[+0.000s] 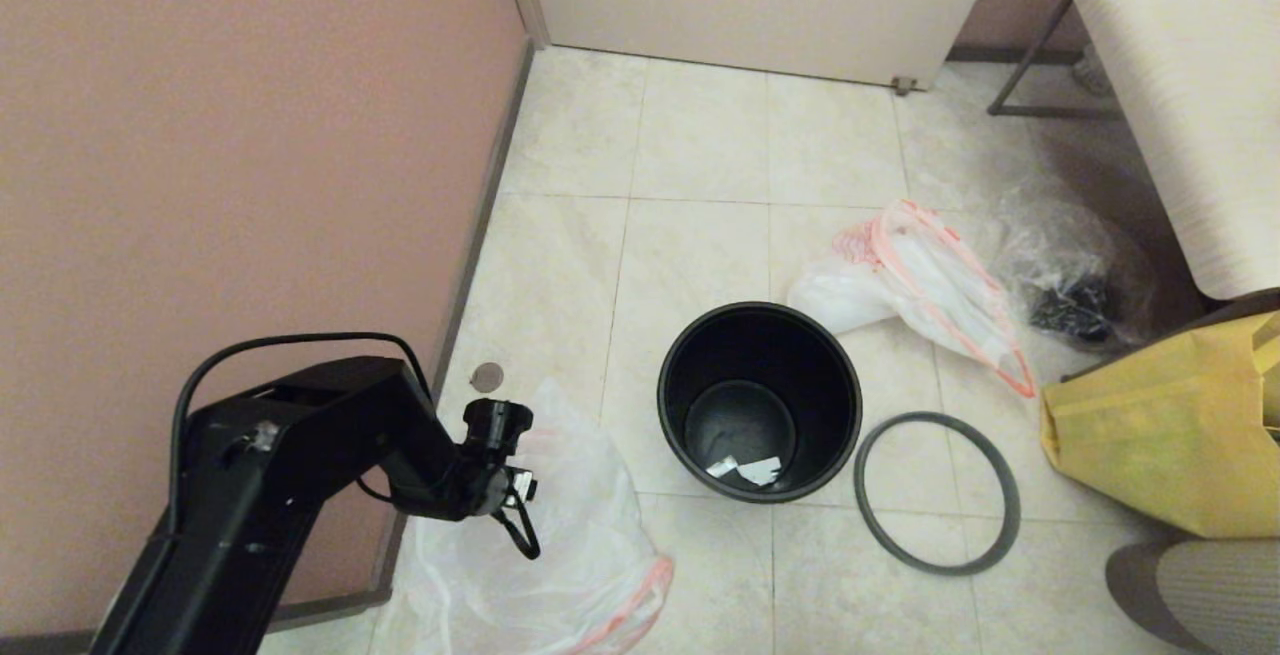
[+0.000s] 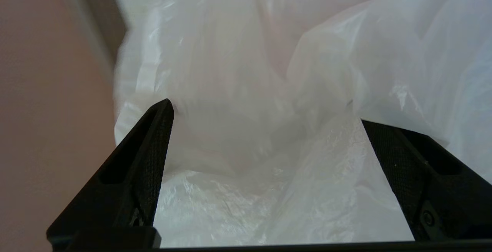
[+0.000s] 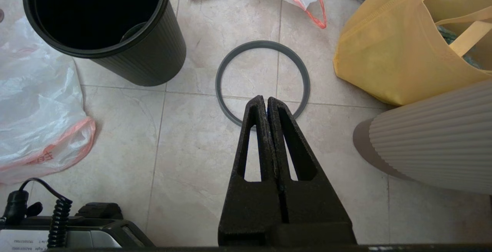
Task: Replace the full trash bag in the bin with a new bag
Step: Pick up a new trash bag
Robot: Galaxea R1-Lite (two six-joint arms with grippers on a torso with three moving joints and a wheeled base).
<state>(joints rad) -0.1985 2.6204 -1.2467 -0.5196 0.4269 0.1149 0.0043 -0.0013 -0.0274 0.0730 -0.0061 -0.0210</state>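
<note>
Left gripper (image 2: 265,115) over the full trash bag (image 1: 560,545) on the floor by the wall, fingers (image 2: 153,148) spread wide, nothing pinched. Right gripper (image 3: 266,100) parked, fingers pressed together, above the grey hoop (image 1: 937,492). Bin (image 1: 759,400) upright, unlined. New bag (image 1: 925,280) lies behind the bin.

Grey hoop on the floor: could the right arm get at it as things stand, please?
Probably yes: the grey hoop lies on bare tiles beside the bin, and the right gripper, shut, points at it.
</note>
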